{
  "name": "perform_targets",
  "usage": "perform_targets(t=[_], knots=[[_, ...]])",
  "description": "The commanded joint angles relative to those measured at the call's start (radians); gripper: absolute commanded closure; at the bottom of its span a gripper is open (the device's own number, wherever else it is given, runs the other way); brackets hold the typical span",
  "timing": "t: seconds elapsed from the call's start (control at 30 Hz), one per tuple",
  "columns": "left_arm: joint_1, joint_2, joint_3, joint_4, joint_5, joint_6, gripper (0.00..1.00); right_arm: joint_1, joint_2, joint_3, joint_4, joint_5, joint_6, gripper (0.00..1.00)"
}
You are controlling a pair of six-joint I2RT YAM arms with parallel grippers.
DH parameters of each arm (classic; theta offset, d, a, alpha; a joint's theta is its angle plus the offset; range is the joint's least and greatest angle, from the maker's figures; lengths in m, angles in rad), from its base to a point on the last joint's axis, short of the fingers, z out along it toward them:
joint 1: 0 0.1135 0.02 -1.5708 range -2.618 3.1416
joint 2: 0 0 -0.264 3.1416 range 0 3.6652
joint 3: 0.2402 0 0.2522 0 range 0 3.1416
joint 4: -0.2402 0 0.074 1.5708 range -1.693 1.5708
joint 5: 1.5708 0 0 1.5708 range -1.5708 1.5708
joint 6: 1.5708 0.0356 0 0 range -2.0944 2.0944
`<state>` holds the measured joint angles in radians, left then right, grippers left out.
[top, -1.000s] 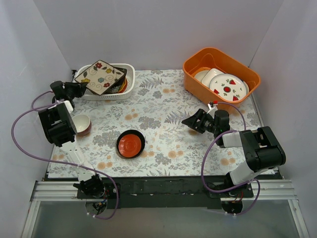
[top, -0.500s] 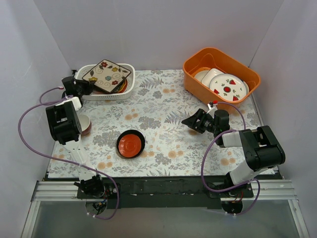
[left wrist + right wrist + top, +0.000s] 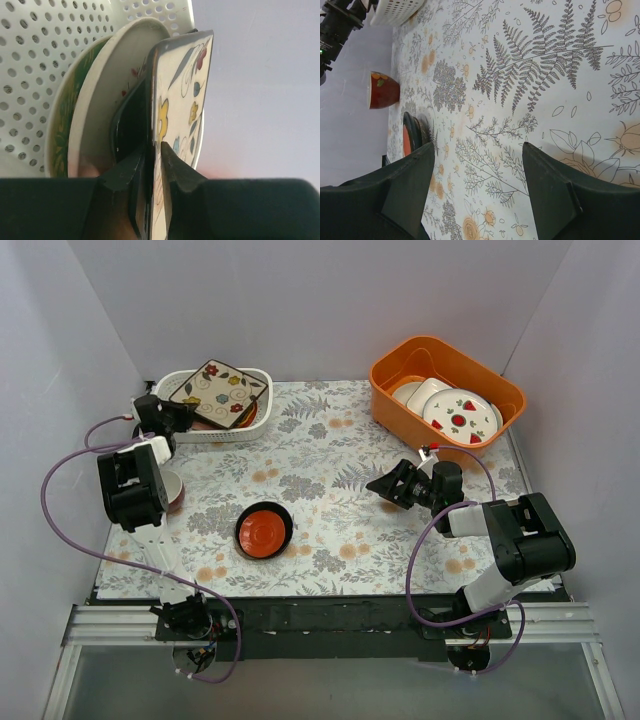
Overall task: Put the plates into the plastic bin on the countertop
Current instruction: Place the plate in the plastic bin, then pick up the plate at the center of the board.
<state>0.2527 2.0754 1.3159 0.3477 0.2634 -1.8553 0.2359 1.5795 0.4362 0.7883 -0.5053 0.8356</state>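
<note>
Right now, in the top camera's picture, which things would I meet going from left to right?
Left claw, shut on the flowered square plate → red dish → open right claw → orange tub holding strawberry plates.

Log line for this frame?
left fingers: shut on flowered square plate at white bin | right fingers: open, empty | red dish: on countertop

Pale lilac walls [image 3: 330, 300] are enclosing three sides under soft even light; an aluminium rail [image 3: 110, 625] is running along the near edge.
</note>
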Motion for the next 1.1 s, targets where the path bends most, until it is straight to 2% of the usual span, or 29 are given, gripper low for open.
perform_targets(t=[0.0,0.27,0.3,0.37,0.47,0.5,0.53,0.7,1.07], knots=[[-0.004,-0.112,0.008,-0.025,-0.012,0.016,0.81,-0.004,0.001,0.029,0.052,-0.018,0.003,0.22],[-0.004,-0.173,0.025,-0.176,-0.05,0.062,0.57,-0.009,-0.039,0.019,0.029,-0.01,-0.003,0.22],[-0.006,-0.184,0.026,-0.185,-0.059,0.074,0.5,-0.009,-0.044,0.019,0.026,-0.007,-0.003,0.22],[-0.004,-0.21,0.039,-0.223,-0.067,0.087,0.42,-0.009,-0.058,0.016,0.023,-0.006,-0.004,0.23],[-0.004,-0.235,0.064,-0.278,-0.085,0.1,0.27,-0.009,-0.072,0.012,0.02,-0.009,-0.004,0.22],[-0.006,-0.238,0.075,-0.292,-0.089,0.103,0.18,-0.009,-0.075,0.01,0.017,-0.01,-0.004,0.23],[-0.006,-0.235,0.088,-0.309,-0.089,0.113,0.03,-0.01,-0.081,0.009,0.016,-0.009,-0.003,0.22],[-0.004,-0.245,0.128,-0.409,-0.072,0.119,0.02,-0.009,-0.125,-0.001,-0.006,-0.002,-0.007,0.22],[-0.001,-0.382,-0.001,-0.412,0.005,0.113,0.02,-0.012,-0.205,-0.017,-0.04,0.001,-0.015,0.22]])
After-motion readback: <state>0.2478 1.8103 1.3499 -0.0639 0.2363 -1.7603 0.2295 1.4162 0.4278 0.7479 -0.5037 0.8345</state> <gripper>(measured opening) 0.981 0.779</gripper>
